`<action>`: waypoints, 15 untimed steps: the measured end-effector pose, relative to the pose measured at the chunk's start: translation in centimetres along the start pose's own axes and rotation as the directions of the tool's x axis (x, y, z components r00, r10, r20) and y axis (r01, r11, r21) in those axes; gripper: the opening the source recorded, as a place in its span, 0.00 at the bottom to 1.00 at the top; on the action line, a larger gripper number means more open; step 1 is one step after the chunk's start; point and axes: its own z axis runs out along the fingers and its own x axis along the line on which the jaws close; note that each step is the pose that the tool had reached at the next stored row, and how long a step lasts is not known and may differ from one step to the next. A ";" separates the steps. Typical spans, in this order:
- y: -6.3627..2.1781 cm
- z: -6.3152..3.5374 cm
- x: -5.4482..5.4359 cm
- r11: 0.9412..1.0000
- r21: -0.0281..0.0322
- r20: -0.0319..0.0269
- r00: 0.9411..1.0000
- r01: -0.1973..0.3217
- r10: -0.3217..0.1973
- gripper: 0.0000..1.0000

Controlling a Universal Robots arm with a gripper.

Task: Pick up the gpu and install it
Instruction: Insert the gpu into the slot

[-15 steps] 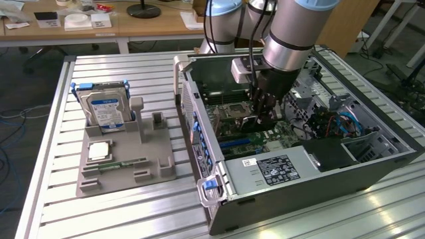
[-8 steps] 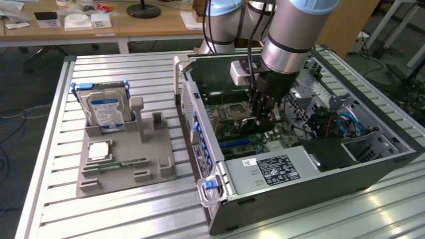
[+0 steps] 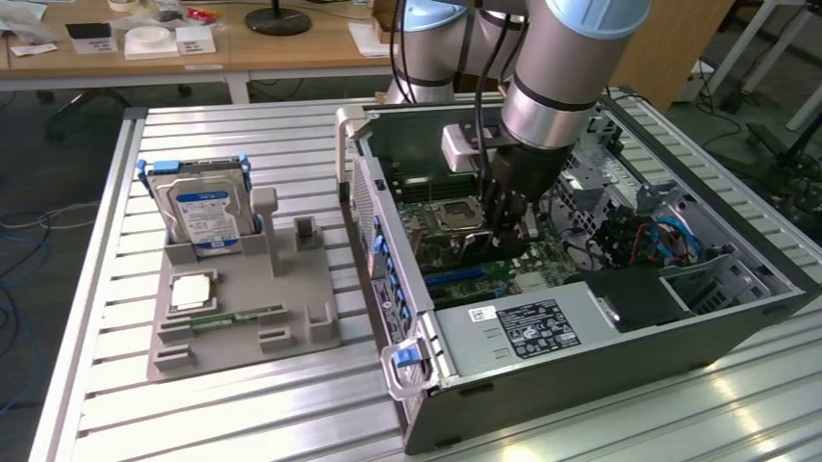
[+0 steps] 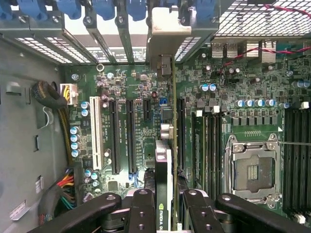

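A: Where is your gpu, and does the gripper have it?

B: The jaws are clamped on it, one finger on each face. In the wrist view you look along its thin edge. The card stands on edge over the motherboard, with its silvery end bracket against the slotted rear wall. Its lower edge is just beside a long black slot.

A: So how do you seat it well?

B: I'd judge alignment is everything — line the card's edge up with that slot, not its neighbours nearer the white slot. Hold it upright so the bracket meets its own opening rather than catching under the blue clips. Press straight down and evenly, because a tilted card could jam at one end. Whether it's seated yet, I can't tell.

A: What does the exterior view add?

B: It gives you the arm's height and lean. The gripper reaches straight down into the open case, close to the CPU socket. You also get the grey holder, well apart on the exterior view's left, with the hard drive standing in it. The wrist view gives you the fine part — the card's edge against the slot
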 end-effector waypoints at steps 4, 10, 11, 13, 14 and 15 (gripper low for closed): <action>0.06 0.03 0.0 1.000 0.000 0.000 1.000 0.000 0.000 0.27; 0.12 0.39 0.0 1.000 0.000 0.000 1.000 0.000 0.000 0.27; 0.12 0.39 0.0 1.000 0.000 0.000 1.000 0.000 0.000 0.27; 0.12 0.39 0.0 1.000 0.000 0.000 1.000 0.000 0.000 0.27; 0.13 0.39 0.0 1.000 0.000 0.000 1.000 0.000 0.000 0.27; 0.18 0.43 0.0 1.000 0.000 0.000 1.000 0.000 0.000 0.27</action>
